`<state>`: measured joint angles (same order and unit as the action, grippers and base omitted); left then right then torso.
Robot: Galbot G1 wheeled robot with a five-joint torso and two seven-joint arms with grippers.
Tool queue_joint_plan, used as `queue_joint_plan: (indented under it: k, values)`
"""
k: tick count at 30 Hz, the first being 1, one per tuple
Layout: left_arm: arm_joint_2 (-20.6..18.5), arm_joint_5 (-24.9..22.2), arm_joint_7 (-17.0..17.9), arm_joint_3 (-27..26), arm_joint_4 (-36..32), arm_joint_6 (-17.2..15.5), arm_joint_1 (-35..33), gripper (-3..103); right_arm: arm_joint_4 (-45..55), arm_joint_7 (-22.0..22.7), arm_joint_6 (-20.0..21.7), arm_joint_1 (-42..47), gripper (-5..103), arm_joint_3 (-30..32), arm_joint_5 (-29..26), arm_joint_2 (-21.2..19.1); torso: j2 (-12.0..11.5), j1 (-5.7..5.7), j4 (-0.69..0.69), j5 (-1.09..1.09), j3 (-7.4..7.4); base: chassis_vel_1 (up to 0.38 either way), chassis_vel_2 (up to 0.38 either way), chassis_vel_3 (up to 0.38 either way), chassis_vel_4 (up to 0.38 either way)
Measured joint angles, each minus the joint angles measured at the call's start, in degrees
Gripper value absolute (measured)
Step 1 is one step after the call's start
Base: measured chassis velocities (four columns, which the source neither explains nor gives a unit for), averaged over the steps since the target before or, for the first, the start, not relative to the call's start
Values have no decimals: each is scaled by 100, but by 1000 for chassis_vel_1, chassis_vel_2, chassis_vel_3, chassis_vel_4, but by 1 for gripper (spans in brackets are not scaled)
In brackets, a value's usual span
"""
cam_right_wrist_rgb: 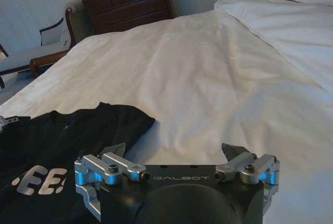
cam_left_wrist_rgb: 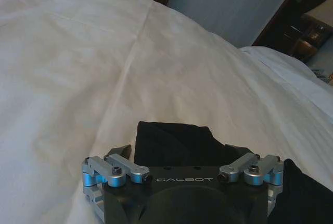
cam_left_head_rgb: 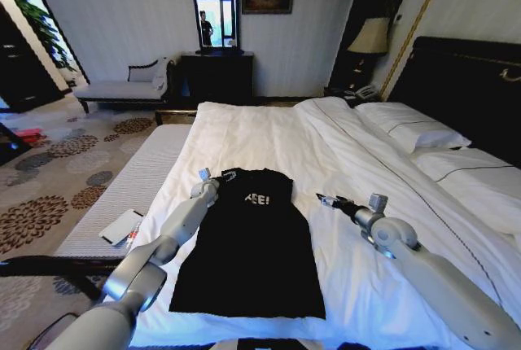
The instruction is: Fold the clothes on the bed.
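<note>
Jaws spread wide on both the left gripper and right gripper, holding nothing. T-shirt lying flat on bed, sleeves apparently tucked, folding-over left.

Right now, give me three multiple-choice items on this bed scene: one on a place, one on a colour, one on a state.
1. Where is the left pincer?
A. at the black T-shirt's shoulder edge
B. on a pillow
C. over the carpet

2. What colour is the T-shirt's lettering?
A. red
B. white
C. yellow

3. How is the right pincer?
A. shut on the shirt
B. shut on the duvet
C. open above the white duvet

Key: 1 A, the head view has it at the shirt's upper left corner; 2 B, pale letters on black; 3 C, its fingers stand apart, beside the shirt, gripping nothing.
</note>
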<state>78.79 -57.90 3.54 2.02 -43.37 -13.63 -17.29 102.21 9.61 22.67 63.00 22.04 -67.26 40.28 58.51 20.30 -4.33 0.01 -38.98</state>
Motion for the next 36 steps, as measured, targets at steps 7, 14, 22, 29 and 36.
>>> queue_joint_plan:
  k: [7, 14, 22, 29, 36]
  values:
    - [-43, 20, -26, 7, -41, 94, -38, 95, -57, -3, 0, -72, 100, -81, 10, 35, 0, 0, 1, -1, 0, 0, 0, 0, 0]
    - [-18, 102, -26, -27, 96, 162, -70, 68, -85, 9, 0, -166, 100, -210, 17, 67, 0, 0, 1, -1, 0, 0, 0, 0, 0]
    - [-29, 100, -13, -41, 81, 178, -80, 36, -121, 17, -8, -230, 100, -268, 16, 44, 0, 0, 1, -1, 0, 0, 0, 0, 0]
    - [-33, 116, 53, -30, 79, 241, -77, 15, -169, 19, -14, -299, 100, -334, 17, 70, 0, 0, 0, -1, 0, 0, 0, 0, 0]
    - [-272, 22, 138, 23, -239, 220, -192, 0, -448, 27, 8, -764, 100, -595, -450, 154, 0, 0, -1, -1, 0, 0, 0, 0, 0]
